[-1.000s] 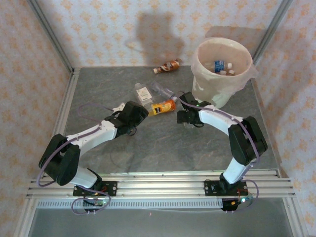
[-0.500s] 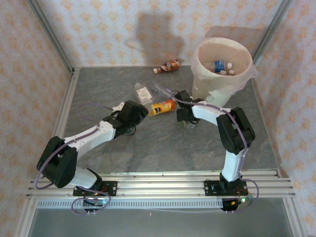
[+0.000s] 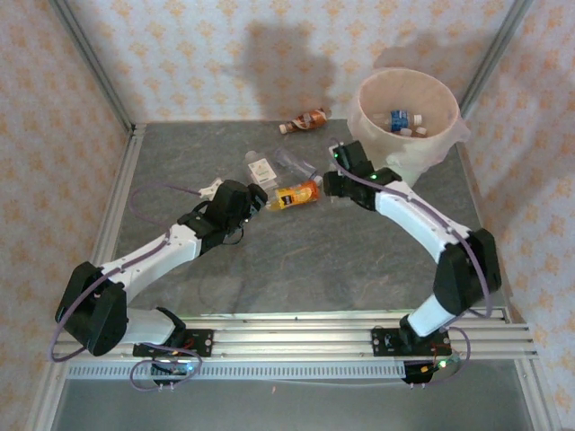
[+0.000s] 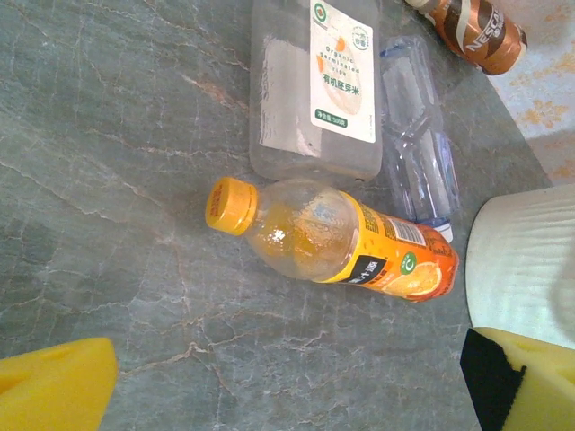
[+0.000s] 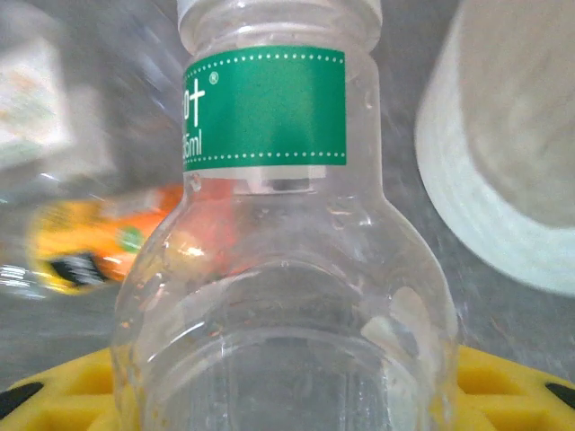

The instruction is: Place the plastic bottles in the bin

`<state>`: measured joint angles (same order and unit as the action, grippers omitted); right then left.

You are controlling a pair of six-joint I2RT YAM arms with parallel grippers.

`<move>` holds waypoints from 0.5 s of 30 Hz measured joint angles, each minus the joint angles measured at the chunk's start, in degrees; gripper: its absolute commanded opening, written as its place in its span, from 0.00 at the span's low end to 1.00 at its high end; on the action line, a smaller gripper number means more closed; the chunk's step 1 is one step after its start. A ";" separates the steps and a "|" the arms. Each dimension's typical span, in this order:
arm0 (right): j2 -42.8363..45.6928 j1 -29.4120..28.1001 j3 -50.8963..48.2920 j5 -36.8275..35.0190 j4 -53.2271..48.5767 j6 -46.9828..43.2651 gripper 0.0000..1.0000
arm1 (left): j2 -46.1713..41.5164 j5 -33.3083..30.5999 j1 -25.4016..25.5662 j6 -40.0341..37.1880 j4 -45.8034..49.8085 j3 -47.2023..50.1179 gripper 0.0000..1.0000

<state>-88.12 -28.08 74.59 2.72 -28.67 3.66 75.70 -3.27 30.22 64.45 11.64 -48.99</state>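
Right gripper up beside bin, near its left wall. Yellow pads closed in on clear green-label bottle, which looks gripped, though contact sits at frame edge. Left gripper spread wide, holding nothing, raised over table, just short of orange bottle. White-label bottle and crushed clear bottle just beyond it. Brown bottle by far wall. Few bottles inside bin.
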 measured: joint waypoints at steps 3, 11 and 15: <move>3.30 0.02 3.58 2.99 0.87 -0.37 0.50 | 0.00 0.00 0.00 0.00 -0.33 0.22 1.00; 7.08 4.52 9.16 6.16 9.03 1.75 0.49 | 0.00 -0.13 0.00 0.02 -0.39 0.83 1.00; 7.17 9.27 10.01 6.34 12.15 4.13 0.49 | -0.31 -0.17 0.00 0.00 -0.39 1.01 1.00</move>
<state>-80.95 -18.81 84.60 9.06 -16.51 7.79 75.40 -3.44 30.22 64.45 11.25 -47.99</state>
